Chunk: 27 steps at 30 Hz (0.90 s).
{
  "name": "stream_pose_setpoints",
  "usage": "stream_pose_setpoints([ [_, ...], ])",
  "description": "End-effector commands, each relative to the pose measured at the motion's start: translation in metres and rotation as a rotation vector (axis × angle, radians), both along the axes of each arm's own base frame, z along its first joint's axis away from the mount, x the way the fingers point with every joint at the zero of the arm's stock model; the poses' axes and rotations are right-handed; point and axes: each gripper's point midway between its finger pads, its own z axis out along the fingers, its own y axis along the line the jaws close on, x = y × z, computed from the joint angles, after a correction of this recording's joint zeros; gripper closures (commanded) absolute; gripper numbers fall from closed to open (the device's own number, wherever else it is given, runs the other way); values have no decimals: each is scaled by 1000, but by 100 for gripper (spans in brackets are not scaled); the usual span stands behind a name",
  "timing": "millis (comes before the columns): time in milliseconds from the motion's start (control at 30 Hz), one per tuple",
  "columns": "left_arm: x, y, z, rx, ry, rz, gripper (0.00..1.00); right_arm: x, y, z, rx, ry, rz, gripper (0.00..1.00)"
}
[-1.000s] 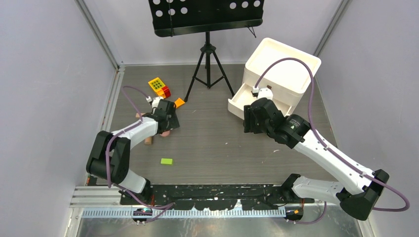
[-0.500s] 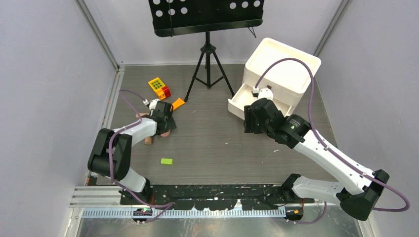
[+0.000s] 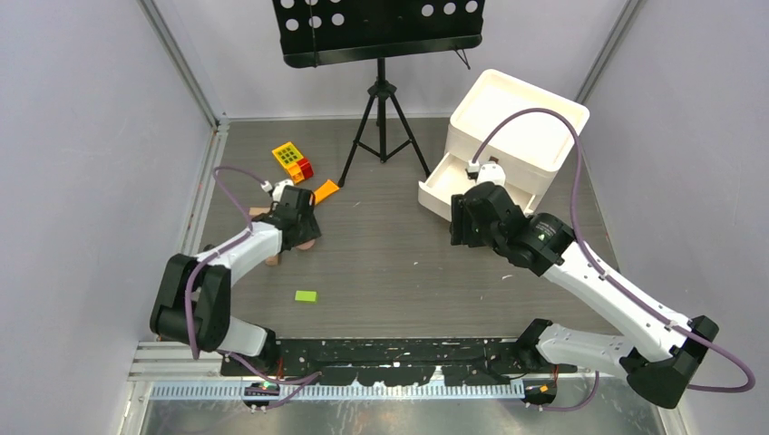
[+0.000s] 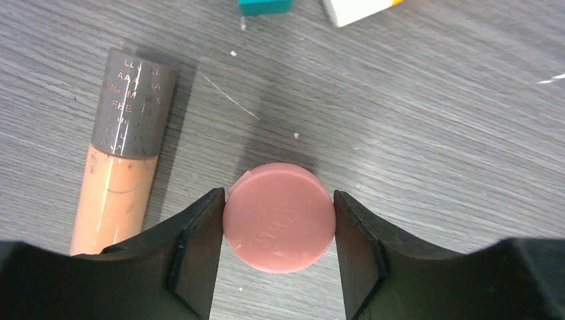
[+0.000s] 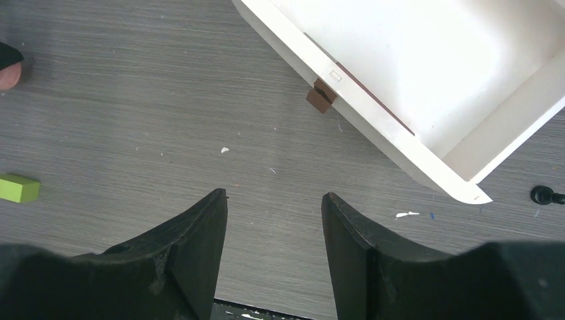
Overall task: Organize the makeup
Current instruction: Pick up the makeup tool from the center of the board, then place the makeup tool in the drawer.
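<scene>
From above, the left arm's wrist hides nearly all of the compact (image 3: 308,243). Only the left wrist camera shows it plainly. It is a pink disc lying flat on the table, face up, with the left claw (image 4: 278,198) closed on it, one finger against each side. Being round, it has no long axis. The tube (image 4: 123,153) lies just left of the compact, apart from it. Its length runs away from the camera, with the grey cap at the far end and the tan body nearer. Well right of the compact, the right claw (image 5: 274,200) hangs open with nothing in it. Below it are bare table and the drawer (image 5: 413,60), whose brown knob (image 5: 323,95) shows only in the right wrist view.
</scene>
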Motion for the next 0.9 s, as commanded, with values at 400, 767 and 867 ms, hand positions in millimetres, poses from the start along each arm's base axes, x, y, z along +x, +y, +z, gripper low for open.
stream_pose_setpoints([
  [400,79,-203,208,-78,-369,-544,60,-12,-48,67,89,-191,-164,41],
  [767,111,-355,213,-145,-449,-892,59,-40,-100,110,231,-358,-297,43],
  [867,103,-383,204,-149,-455,-971,58,-44,-106,108,226,-354,-311,44],
])
